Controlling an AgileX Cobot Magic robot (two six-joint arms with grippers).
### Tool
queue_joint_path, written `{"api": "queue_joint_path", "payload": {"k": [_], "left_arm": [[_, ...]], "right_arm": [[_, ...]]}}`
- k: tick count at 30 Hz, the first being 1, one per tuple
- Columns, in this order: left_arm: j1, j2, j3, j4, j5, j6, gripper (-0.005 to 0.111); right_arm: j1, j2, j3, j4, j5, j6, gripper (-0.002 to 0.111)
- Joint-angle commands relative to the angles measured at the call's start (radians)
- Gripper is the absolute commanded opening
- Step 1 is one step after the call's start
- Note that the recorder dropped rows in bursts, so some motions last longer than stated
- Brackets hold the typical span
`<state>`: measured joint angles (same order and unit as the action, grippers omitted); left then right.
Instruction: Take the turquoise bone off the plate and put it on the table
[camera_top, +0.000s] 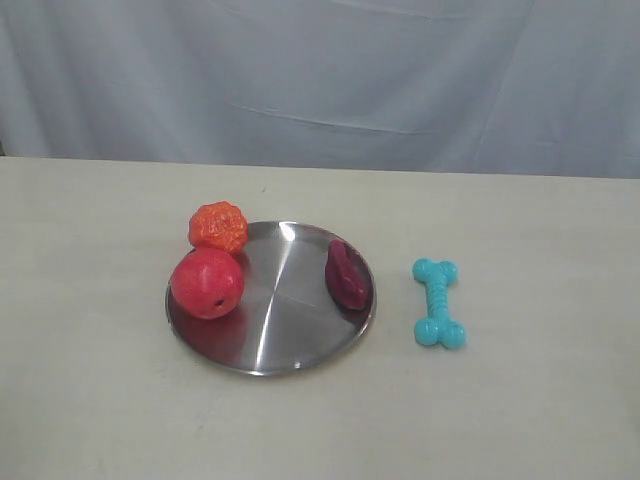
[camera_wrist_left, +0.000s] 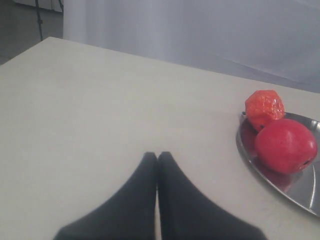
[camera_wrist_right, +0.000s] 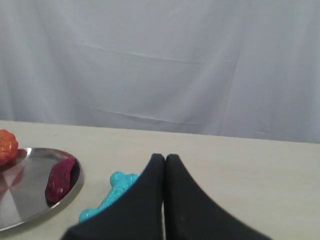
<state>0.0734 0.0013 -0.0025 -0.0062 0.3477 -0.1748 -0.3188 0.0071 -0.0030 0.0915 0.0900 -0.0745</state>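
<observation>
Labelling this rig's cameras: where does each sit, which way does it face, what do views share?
Exterior: raised, looking down across the table to the curtain; no robot part shows.
Left wrist: low over the table, looking past the shut left gripper at the red ball on the plate.
Right wrist: low, facing the curtain past the shut right gripper, which partly hides the turquoise bone.
Shared: all three show the plate.
</observation>
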Motion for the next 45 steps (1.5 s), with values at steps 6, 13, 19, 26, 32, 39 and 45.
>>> {"api": "queue_joint_path", "payload": {"k": [6, 13, 19, 26, 32, 39, 45], "left_arm": [[0.004, -0.001, 0.003, 0.006, -0.005, -0.002, 0.000], [0.004, -0.001, 0.003, 0.006, -0.005, -0.002, 0.000], [0.004, -0.001, 0.003, 0.006, -0.005, -0.002, 0.000], [0.004, -0.001, 0.003, 0.006, -0.005, -0.002, 0.000], [0.004, -0.001, 0.003, 0.006, -0.005, -0.002, 0.000], [0.004, -0.001, 0.003, 0.006, -0.005, -0.002, 0.000], [0.004, -0.001, 0.003, 0.006, -0.005, -0.002, 0.000]], "right_arm": [[-0.008, -0.007, 0.003, -0.016, 0.153, -0.054, -0.001], [-0.008, -0.007, 0.003, -0.016, 0.259, -0.037, -0.001], [-0.008, -0.007, 0.003, -0.011, 0.259, 0.059, -0.001], [-0.008, -0.007, 0.003, -0.014, 0.259, 0.062, -0.001], [-0.008, -0.007, 0.003, -0.014, 0.259, 0.033, -0.001], [-0.005, -0.007, 0.003, -0.011, 0.259, 0.033, -0.001], [-0.005, -0.007, 0.003, -0.011, 0.259, 0.047, -0.001]]}}
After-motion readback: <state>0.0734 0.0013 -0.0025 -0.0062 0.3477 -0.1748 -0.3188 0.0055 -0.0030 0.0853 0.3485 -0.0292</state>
